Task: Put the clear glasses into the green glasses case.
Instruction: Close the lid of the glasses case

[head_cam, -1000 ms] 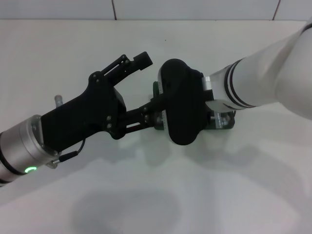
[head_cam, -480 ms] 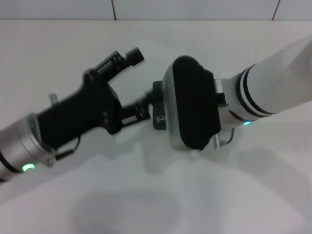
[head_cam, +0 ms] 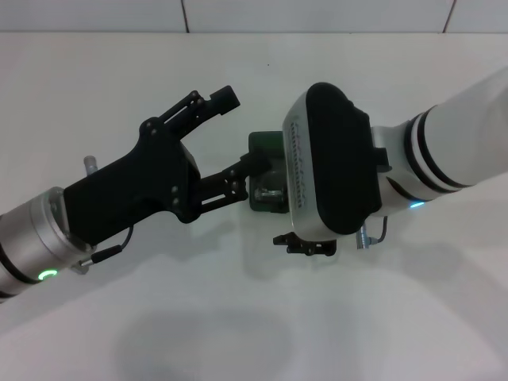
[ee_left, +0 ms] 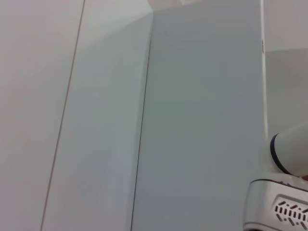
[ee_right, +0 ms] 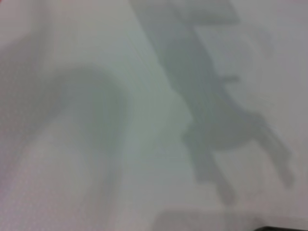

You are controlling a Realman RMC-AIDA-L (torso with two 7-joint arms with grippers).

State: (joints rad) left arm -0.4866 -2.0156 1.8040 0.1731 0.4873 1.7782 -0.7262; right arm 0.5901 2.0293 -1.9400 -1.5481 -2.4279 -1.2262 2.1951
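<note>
The right gripper (head_cam: 305,242) is the biggest thing in the head view: its broad black-and-grey wrist housing sits over the middle of the white table (head_cam: 238,325), covering most of what lies beneath. Only a small black tip pokes out under the housing toward the robot, and those fingers are partly open. The white right arm (head_cam: 460,135) runs off to the right edge.

The left gripper (head_cam: 238,131) reaches in from the lower left on a silver-cuffed arm with a green light. Its black fingers (head_cam: 224,98) are spread wide; the farther one points up and away over bare table, while the nearer one ends at the left end of the green glasses case (head_cam: 266,147), close enough that touch cannot be judged.

Only the left end of the case shows, a dark green patch between the nearer left finger and the right wrist housing. Something small and pale sits just below that patch, too hidden to name. The clear glasses cannot be made out in any view.

The left wrist view shows pale wall panels and a corner of the right arm; the right wrist view shows only shadows on the table.
</note>
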